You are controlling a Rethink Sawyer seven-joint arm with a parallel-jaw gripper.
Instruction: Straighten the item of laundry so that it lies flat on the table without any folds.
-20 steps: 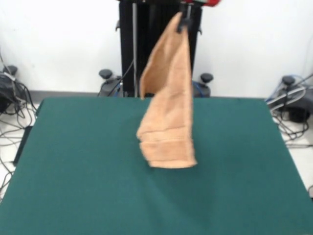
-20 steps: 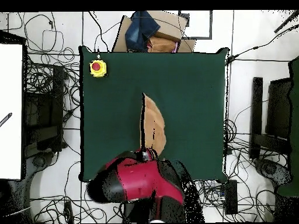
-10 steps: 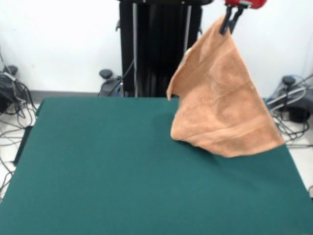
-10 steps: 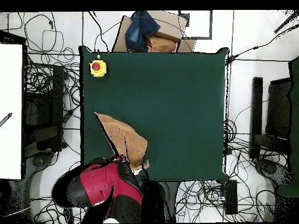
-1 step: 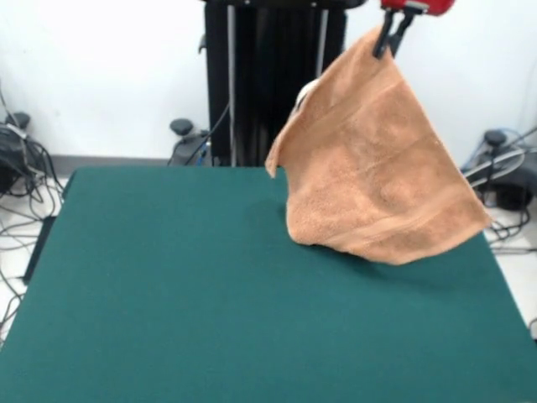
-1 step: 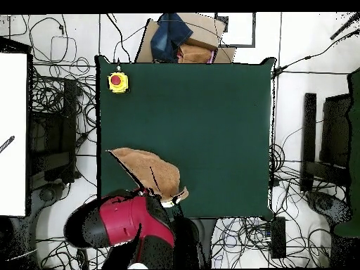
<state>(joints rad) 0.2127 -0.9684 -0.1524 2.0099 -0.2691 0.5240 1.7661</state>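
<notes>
While the table [image 5: 168, 294], a wide rectangle topped in dark green felt, fills most of the front view, it carries only a red-and-yellow button unit [image 6: 117, 81] at one corner in the overhead view. Next in size, the red and black arm [image 6: 126, 221] lies over the table's edge nearest the robot's base when seen from above. The towel [image 5: 369, 180], orange-tan terry, hangs in the air from one pinched corner at the top right of the front view, spread into a broad, rough triangle; a flat woven band runs across it near the lower hem, the upper left edge curls over with a pale patch, perhaps the tag, just showing there, and the lower hem hangs over the table's far right part, whether touching the felt or just clear of it cannot be told. In the overhead view the same cloth [image 6: 148, 171] sits over the table's corner near the arm. Smallest, the gripper [image 5: 390, 38], dark fingers under a red body, is closed tight on the towel's top corner. Against half a second ago: the gripper's place is nearly unchanged, the left corner of the cloth has swung further left and slightly lower, and the sheet hangs a little wider.
</notes>
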